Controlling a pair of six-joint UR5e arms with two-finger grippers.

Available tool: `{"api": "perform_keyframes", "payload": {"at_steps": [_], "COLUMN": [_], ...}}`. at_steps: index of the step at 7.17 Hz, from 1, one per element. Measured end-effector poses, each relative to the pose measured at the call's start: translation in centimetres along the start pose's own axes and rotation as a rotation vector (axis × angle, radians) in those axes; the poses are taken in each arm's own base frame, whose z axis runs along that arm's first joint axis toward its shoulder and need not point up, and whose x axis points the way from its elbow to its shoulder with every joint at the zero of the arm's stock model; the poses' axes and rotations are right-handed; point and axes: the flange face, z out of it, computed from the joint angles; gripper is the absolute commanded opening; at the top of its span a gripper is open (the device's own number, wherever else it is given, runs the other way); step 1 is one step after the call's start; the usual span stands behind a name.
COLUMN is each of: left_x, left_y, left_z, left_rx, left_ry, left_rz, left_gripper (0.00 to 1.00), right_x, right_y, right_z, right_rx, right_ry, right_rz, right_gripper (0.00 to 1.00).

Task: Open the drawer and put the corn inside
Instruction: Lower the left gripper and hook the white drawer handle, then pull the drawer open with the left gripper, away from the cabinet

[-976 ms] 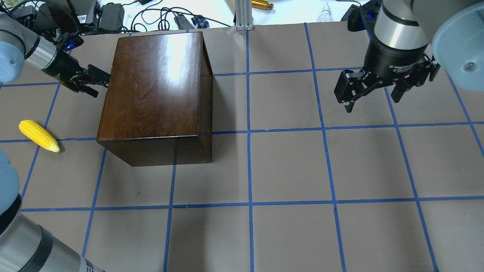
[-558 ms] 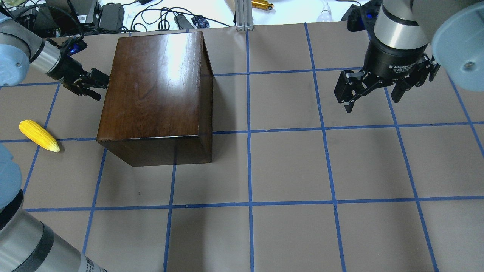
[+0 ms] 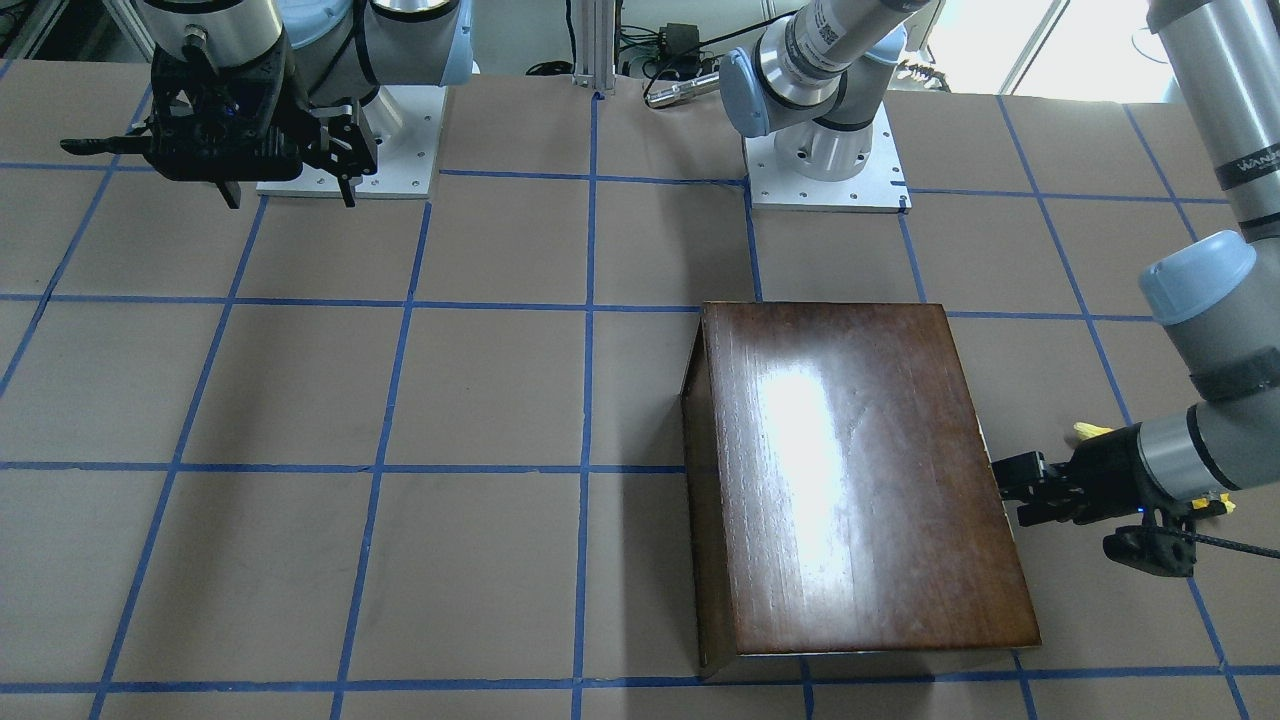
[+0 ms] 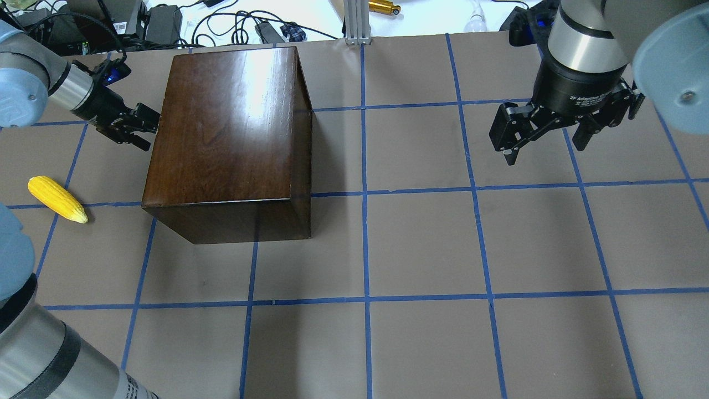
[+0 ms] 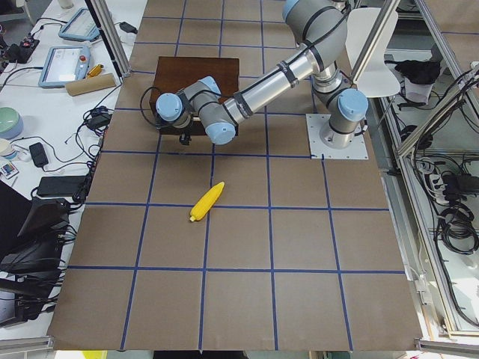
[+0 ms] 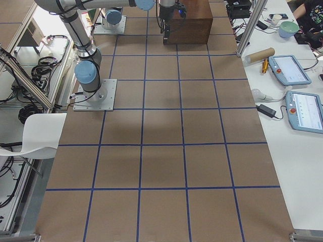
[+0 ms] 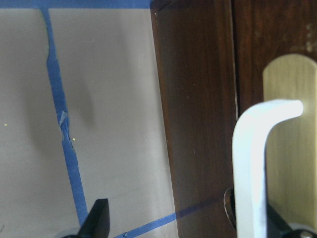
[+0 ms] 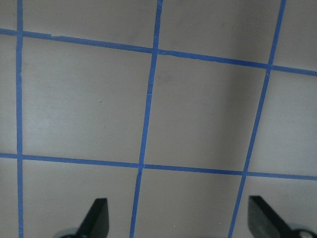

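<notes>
The drawer (image 7: 198, 124), shut in the left face of the box (image 4: 227, 127), is to be opened. Its metal pull (image 7: 250, 163) is seen between the spread fingers of the left pincer (image 4: 145, 128), with nothing grasped. The pull should be centred, clenched, then drawn straight outward. The right pincer (image 4: 545, 152) hangs released, far right. The corn (image 4: 57, 199) lies on the table (image 4: 443, 249), near-left of the box. The pull's lower end is cut off, and one finger is largely hidden behind it.
</notes>
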Motion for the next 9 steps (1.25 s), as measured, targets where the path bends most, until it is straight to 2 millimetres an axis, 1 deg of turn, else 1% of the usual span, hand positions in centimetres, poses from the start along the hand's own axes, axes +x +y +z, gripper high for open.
{"api": "perform_keyframes", "payload": {"at_steps": [6, 9], "left_x": [-2.4, -4.9], "left_y": [0.9, 2.0], "left_z": [-0.9, -2.3], "left_rx": [-0.01, 0.008], "left_ry": [-0.035, -0.039], "left_rz": [-0.029, -0.07], "left_gripper": [1.0, 1.0], "right_x": [0.0, 0.0], "right_y": [0.0, 0.0], "right_z": [0.0, 0.0], "right_rx": [0.0, -0.001], "right_ry": [0.001, 0.001], "right_rz": [0.0, 0.0], "right_gripper": [1.0, 1.0]}}
